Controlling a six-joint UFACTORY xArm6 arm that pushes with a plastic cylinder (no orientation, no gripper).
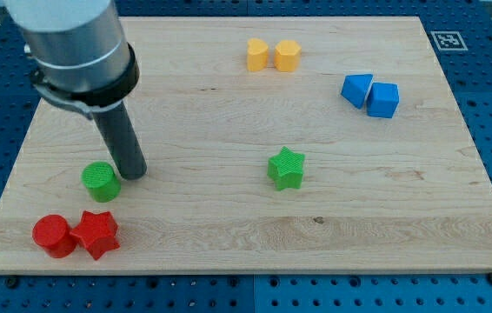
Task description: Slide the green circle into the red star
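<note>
Tip (pixel 133 174) sits just right of the green circle (pixel 100 181), lower left; light, slippery puck, push its top toward the red star (pixel 96 233).

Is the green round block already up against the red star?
Not yet. Bare wood separates the green circle from the red star; my tip sits beside the circle's right.

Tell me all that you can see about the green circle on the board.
The green circle is a short round block, matte green with fine ridges like printed plastic. It stands flat on the wooden board, near the view's lower left. My tip is just to its right, close or touching; I cannot tell which. The red star lies below it with a small gap, and the red circle beside that star. Nothing rests on the green circle.
</note>
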